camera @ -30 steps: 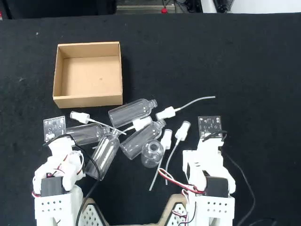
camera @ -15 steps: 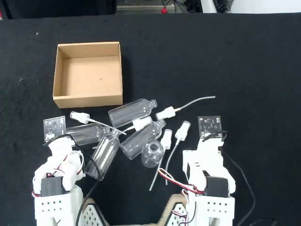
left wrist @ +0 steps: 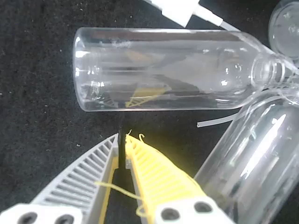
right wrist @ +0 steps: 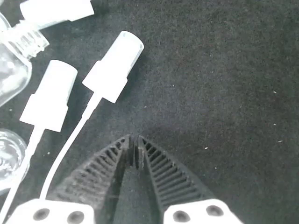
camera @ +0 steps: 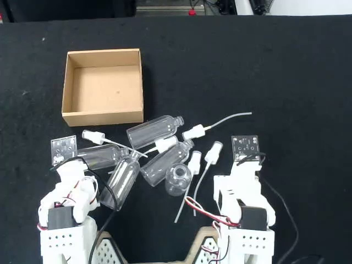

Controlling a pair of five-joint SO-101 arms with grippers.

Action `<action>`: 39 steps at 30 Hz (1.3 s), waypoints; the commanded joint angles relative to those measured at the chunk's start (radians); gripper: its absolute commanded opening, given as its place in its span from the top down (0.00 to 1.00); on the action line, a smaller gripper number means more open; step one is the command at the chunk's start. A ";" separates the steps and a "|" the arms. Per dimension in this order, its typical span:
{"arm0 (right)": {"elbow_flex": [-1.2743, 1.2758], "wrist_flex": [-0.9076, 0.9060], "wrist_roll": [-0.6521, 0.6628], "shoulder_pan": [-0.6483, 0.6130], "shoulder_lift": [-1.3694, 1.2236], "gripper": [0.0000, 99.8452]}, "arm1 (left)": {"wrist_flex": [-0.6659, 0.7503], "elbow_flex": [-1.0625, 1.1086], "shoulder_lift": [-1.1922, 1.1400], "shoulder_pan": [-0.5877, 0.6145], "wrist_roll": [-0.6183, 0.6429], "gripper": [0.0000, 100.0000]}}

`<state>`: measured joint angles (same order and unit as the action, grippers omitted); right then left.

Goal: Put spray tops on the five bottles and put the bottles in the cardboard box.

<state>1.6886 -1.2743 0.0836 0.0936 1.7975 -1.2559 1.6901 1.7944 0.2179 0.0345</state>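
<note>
The right gripper (right wrist: 134, 139) is clenched on nothing, its tips low over the black table (camera: 297, 77). The nearest spray top (right wrist: 111, 70) lies flat close ahead, its dip tube trailing back toward the arm. A second spray top (right wrist: 48, 96) lies just beside it.

The left gripper (left wrist: 122, 136) is also clenched and empty, with its tips just beside a clear bottle (left wrist: 173, 70) lying on its side.

Procedure, as judged from this layout:
1. Open the right jaws fully before descending.
2. Grip the spray top across its white collar, never by the tube, so the tube hangs free to lead into a neck.
3. Prefer the upright bottle (camera: 177, 179), since its mouth already faces up.
4. Steady it with the left gripper around the body. Clear plastic is likely slippery.
5. Lift clear of neighbouring bottles; several touch and may roll.

The cardboard box (camera: 102, 117) stands empty beyond the pile, and all five bottles lie outside it.
</note>
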 commanded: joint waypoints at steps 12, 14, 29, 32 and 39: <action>-0.002 -0.011 0.002 -0.011 0.053 0.99 | -0.005 0.010 0.000 -0.007 -0.008 0.97; -0.002 -0.011 0.002 -0.011 0.053 0.99 | -0.005 0.010 0.000 -0.010 -0.008 0.97; -0.002 -0.011 0.002 -0.011 0.053 0.99 | 0.031 0.010 0.002 -0.302 -0.008 0.97; -0.002 -0.011 0.002 -0.011 0.053 0.99 | 0.089 0.010 0.002 -0.289 -0.012 0.97; -0.002 -0.011 0.002 -0.011 0.053 0.99 | 0.207 0.010 0.002 -0.108 -0.008 0.97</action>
<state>1.6886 -1.2743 0.0836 0.0936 1.7975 -1.0963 1.6901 1.7944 0.0138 0.0284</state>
